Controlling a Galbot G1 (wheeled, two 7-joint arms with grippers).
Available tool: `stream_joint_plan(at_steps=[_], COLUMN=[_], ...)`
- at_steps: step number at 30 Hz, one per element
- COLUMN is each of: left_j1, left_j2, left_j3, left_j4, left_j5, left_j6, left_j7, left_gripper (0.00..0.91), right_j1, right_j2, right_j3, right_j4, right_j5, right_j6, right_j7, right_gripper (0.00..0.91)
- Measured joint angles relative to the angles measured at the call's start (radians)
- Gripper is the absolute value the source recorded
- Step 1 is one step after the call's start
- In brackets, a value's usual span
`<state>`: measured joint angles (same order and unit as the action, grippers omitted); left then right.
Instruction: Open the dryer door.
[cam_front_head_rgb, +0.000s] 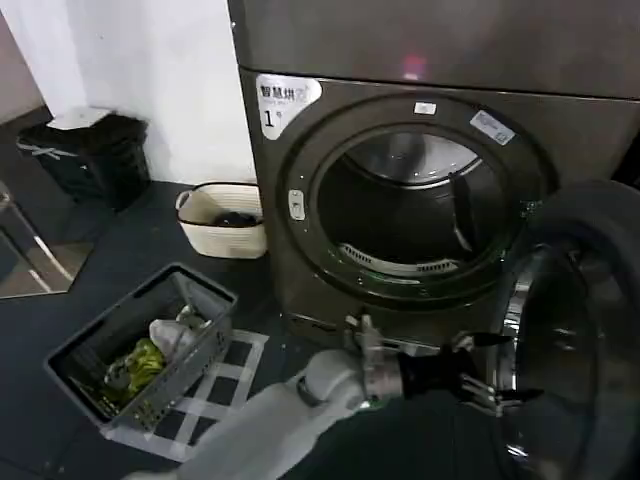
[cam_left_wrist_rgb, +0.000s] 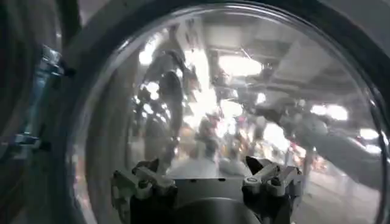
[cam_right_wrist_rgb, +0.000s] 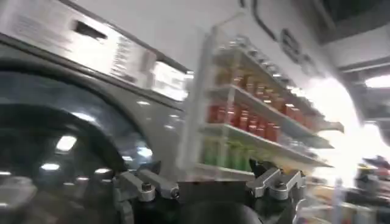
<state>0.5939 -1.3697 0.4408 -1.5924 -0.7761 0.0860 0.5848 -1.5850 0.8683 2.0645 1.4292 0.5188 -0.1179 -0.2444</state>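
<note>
Big dark grey front-loading dryer (cam_front_head_rgb: 420, 200), round chrome-rimmed glass dryer door (cam_front_head_rgb: 580, 340) swung open at right, left tool (cam_front_head_rgb: 497, 380) spread empty at its rim, wrist camera adds glass reflections, right tool (cam_right_wrist_rgb: 207, 182) spread empty.

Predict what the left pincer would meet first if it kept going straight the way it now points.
Most likely the dryer door's inner side: the open left pincer points at its glass, which looms just ahead in the wrist view, though the exact gap is unclear.

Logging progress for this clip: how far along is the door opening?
Mostly done: the dryer door is swung out right, the drum mouth exposed. In hand: the left tool, open, sits at the door's inner edge. Left: perhaps swinging it wider, then withdrawing.
</note>
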Motion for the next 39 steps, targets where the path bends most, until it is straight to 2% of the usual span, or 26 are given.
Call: stream_joint_plan(at_steps=[6,13,23,39], left_j1=[-0.045,-0.1,-0.119,-0.13], left_j2=[-0.065,-0.147,-0.236,-0.239], left_j3=[0.041,0.065,0.078,0.081], left_j4=[0.063,0.158,0.243,0.295], left_j5=[0.003,0.033,0.087,0.108], left_j6=[-0.019,-0.049,-0.066,-0.095], left_j7=[-0.033,-0.068,-0.087,-0.107], left_gripper=[0.907,0.907,0.907,0.907], right_j1=[-0.006,-0.023,-0.038,-0.05], right_j2=[-0.035,-0.066,-0.081,-0.077], right_j3=[0.071,0.132,0.177,0.198], right_j4=[-0.062,-0.095,-0.092,-0.093], right_j5=[-0.059,-0.055,-0.046,-0.033], right_j6=[-0.02,-0.046,-0.056,-0.056], right_j7=[0.081,0.126,0.126,0.118], right_gripper=[0.907,0.907,0.907,0.907])
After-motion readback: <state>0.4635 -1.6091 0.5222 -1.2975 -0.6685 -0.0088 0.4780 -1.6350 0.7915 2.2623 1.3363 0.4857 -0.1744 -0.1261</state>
